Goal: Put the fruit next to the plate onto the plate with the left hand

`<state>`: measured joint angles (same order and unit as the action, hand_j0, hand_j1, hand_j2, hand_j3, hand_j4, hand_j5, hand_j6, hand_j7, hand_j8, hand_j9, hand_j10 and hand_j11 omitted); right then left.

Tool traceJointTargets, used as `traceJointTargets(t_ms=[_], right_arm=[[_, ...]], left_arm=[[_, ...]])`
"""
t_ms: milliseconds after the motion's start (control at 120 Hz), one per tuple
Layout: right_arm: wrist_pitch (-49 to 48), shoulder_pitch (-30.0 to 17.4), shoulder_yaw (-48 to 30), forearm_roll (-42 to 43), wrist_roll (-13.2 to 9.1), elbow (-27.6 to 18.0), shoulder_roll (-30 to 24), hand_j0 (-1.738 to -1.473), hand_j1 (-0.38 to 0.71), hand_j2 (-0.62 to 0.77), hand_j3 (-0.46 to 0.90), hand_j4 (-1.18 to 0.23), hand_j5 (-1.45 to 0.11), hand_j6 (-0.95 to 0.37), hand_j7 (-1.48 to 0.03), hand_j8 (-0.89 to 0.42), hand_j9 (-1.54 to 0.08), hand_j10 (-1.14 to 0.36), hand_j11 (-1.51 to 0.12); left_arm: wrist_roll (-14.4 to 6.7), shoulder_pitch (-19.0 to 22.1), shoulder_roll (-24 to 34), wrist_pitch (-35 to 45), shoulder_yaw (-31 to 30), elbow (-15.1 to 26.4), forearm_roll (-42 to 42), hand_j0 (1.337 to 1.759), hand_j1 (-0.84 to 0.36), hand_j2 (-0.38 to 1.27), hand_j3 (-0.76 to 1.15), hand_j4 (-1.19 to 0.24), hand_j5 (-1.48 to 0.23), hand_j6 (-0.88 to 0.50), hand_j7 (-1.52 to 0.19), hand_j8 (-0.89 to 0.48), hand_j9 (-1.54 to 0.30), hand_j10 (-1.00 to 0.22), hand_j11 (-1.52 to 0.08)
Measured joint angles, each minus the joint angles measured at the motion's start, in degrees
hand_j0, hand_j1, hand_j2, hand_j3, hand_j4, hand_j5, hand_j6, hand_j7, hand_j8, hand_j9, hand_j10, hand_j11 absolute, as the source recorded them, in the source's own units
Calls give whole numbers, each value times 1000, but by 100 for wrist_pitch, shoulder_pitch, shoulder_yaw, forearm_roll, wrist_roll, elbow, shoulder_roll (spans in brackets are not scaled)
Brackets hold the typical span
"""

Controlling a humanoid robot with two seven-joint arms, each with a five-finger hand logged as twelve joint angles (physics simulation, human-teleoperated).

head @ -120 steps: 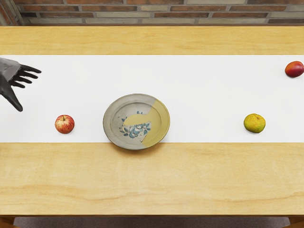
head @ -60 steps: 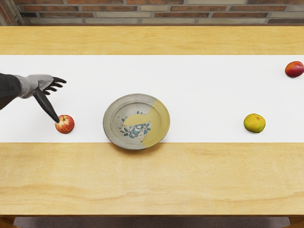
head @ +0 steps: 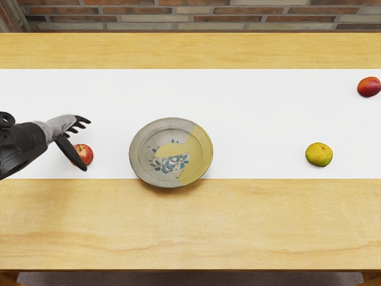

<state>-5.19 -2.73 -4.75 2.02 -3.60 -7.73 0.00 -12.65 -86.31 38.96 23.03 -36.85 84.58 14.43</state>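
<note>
head view: left hand (head: 67, 137) is right at the apple (head: 87, 154), fingers spread, thumb crossing its left side, nothing gripped. the apple sits on the white runner (head: 250, 107) just left of the plate (head: 140, 138). reach step imo; next it needs to curl around the apple and lift.

Red apple (head: 87, 152) just left of grey-yellow floral plate (head: 139, 145).

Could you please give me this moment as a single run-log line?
phase: reaching | left robot hand: open, thumb overlapping apple | apple: on white runner, left of plate, not grasped | right robot hand: out of view
</note>
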Motion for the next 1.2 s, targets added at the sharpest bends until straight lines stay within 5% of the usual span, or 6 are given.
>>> traceJointTargets(t_ms=[375,617,808,1200], right_arm=[[0,0,0,0,-1,0,0,-1658,-349,0,0,0,0,0,0,0,0,0,0],[0,0,0,0,0,0,0,-1658,-349,0,0,0,0,0,0,0,0,0,0],[0,1,0,0,0,0,0,-1658,-349,0,0,0,0,0,0,0,0,0,0],[0,1,0,0,0,0,0,-1658,-349,0,0,0,0,0,0,0,0,0,0]], left_arm=[[-10,-43,-328,491,-267,24,19,1656,77,39,0,-297,-421,-298,-422,-298,-422,-297,-423],[-125,-104,-328,364,-364,46,28,1655,-170,77,0,-515,-715,-515,-716,-515,-717,-514,-718],[-191,-201,-319,299,-532,144,68,1653,-262,201,0,-637,-819,-496,-836,-418,-852,-573,-858],[-229,-567,-503,237,-629,229,13,1653,-366,329,0,-699,-982,-362,-943,-299,-952,-473,-956]])
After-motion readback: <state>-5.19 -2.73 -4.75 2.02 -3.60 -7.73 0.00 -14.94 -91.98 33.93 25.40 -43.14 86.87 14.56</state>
